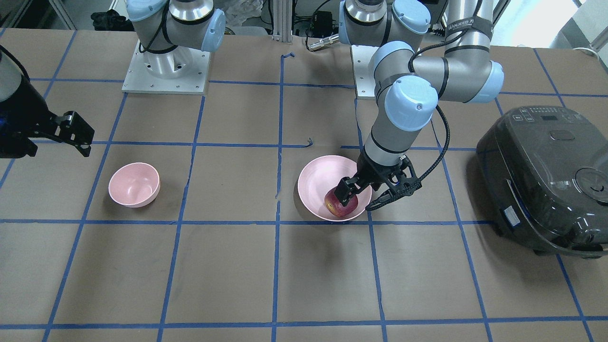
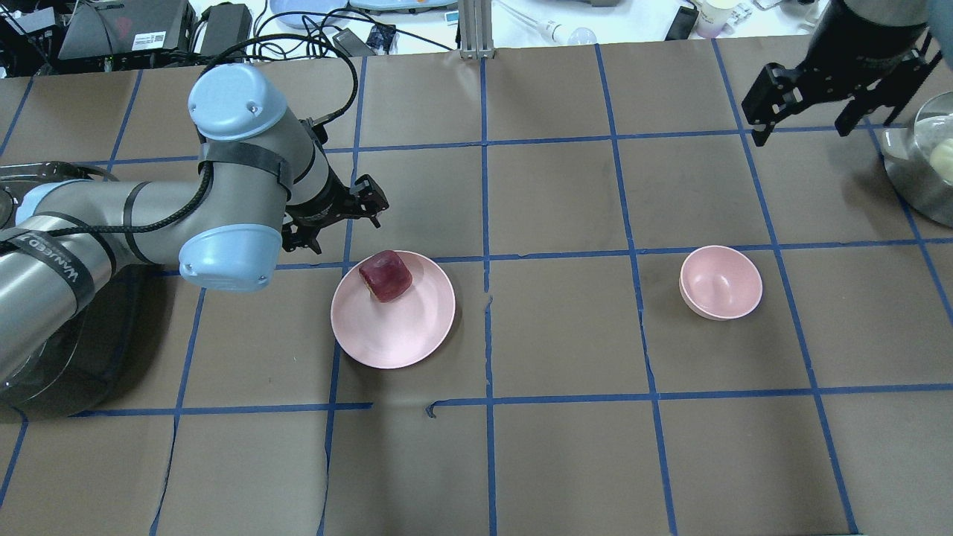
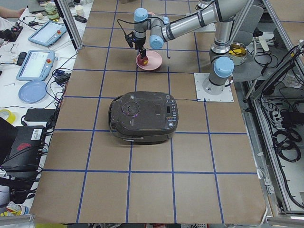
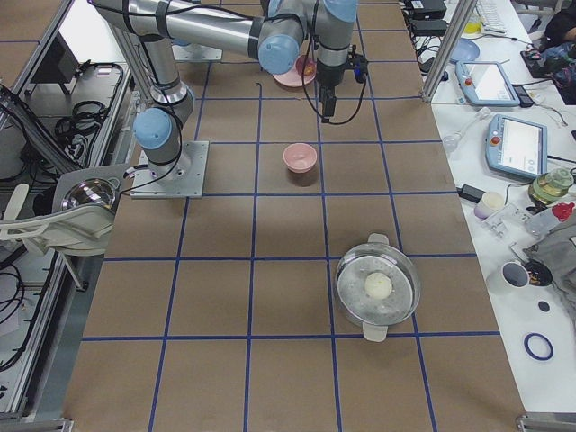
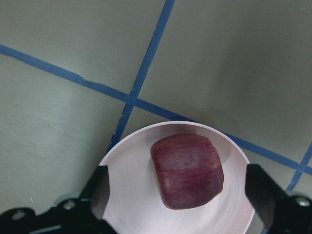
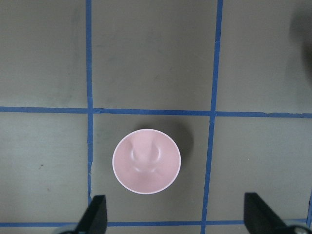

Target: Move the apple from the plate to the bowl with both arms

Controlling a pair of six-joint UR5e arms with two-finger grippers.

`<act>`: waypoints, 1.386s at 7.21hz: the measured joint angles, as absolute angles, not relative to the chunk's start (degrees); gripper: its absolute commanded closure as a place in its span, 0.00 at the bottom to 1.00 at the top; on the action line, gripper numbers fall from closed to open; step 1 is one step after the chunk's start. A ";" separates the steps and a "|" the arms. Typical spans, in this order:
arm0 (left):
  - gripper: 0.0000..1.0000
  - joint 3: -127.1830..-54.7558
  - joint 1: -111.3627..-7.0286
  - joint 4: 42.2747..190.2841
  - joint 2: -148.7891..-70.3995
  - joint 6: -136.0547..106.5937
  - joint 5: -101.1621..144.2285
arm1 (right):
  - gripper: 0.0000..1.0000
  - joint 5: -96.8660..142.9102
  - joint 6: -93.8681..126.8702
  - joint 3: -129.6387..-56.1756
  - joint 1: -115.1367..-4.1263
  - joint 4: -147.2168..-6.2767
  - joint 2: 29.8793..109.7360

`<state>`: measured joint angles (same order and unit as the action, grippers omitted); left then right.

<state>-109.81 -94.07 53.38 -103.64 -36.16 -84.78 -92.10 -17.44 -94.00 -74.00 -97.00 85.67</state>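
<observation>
The dark red apple [image 2: 386, 275] lies on the far part of the wide pink plate [image 2: 402, 327]. My left gripper [image 1: 368, 192] hangs open just above the apple. In the left wrist view the apple [image 5: 187, 170] lies on the plate [image 5: 126, 195], between the spread fingers of the left gripper [image 5: 176, 195]. The small pink bowl [image 2: 721, 281] stands empty to the right. My right gripper [image 2: 805, 119] is open and empty, high above the table beyond the bowl. The right wrist view shows the bowl [image 6: 146, 161] below the right gripper [image 6: 175, 217].
A dark rice cooker [image 1: 546, 180] sits beside the left arm's side of the table. A steel pot [image 2: 923, 164] with a pale round thing in it stands at the right edge. Blue tape lines grid the brown table.
</observation>
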 measured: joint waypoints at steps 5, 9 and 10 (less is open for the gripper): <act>0.26 -109.91 -96.99 51.61 -110.58 -42.97 -83.79 | 0.22 -91.60 -21.55 -115.26 -71.15 -121.95 81.69; 0.80 -109.56 -97.09 51.58 -112.05 -42.26 -83.82 | 0.73 -92.00 -22.30 -120.13 -71.06 -128.18 78.25; 0.79 -109.14 -97.34 51.57 -111.60 -41.74 -83.84 | 0.85 -92.06 -22.37 -120.37 -71.06 -128.27 78.06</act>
